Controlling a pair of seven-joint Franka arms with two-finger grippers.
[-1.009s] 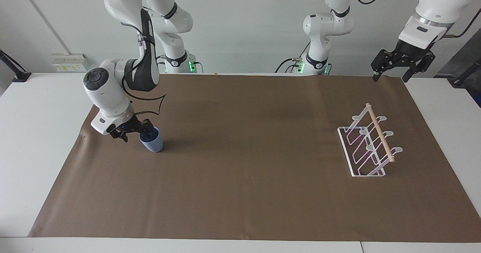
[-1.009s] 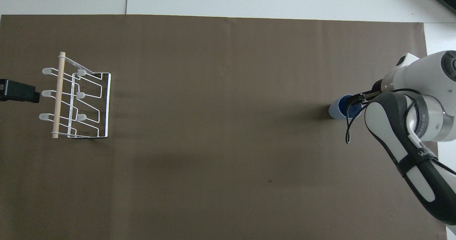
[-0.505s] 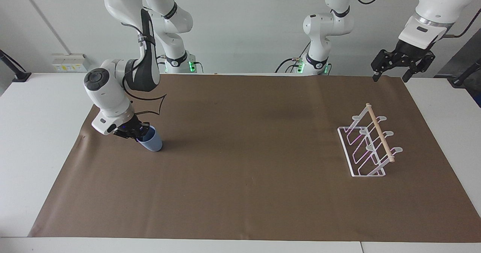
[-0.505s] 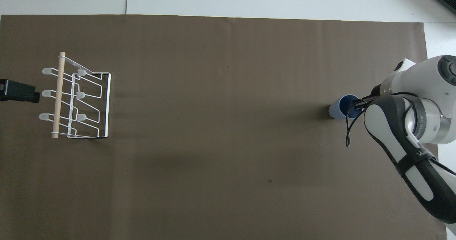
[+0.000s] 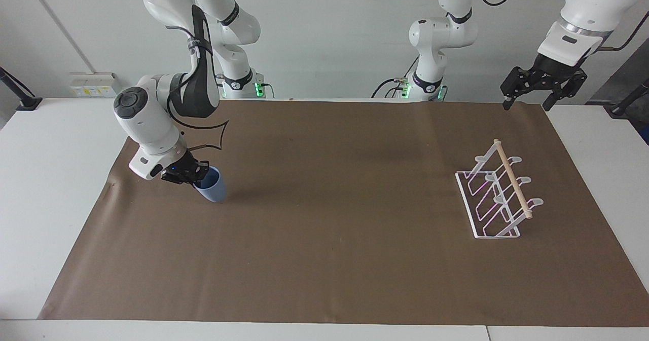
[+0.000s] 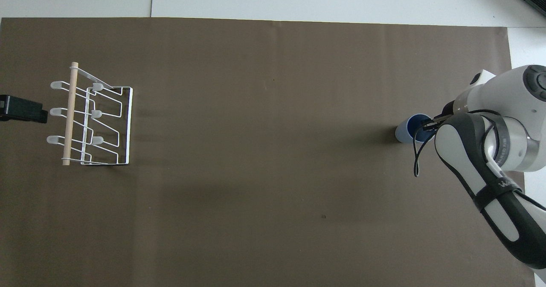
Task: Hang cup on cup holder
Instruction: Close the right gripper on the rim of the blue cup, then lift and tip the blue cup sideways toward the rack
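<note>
The light-blue cup [image 5: 213, 189] is at the right arm's end of the brown mat, tilted, with its open mouth toward my right gripper [image 5: 195, 175]. That gripper is shut on the cup's rim, one finger inside the mouth; it also shows in the overhead view [image 6: 428, 125], as does the cup [image 6: 405, 131]. I cannot tell whether the cup's base touches the mat. The white wire cup holder [image 5: 499, 194] with its wooden dowel stands at the left arm's end [image 6: 91, 120]. My left gripper [image 5: 542, 91] [image 6: 23, 110] waits open and empty in the air, over the mat's edge beside the holder.
The brown mat [image 5: 334, 229] covers most of the white table [image 5: 45, 179]. A wall socket strip [image 5: 94, 84] sits at the table's edge by the right arm.
My right gripper has shut on the cup's rim, then risen slightly and shifted toward the middle of the mat, tilting the cup. The left arm and the holder have not moved.
</note>
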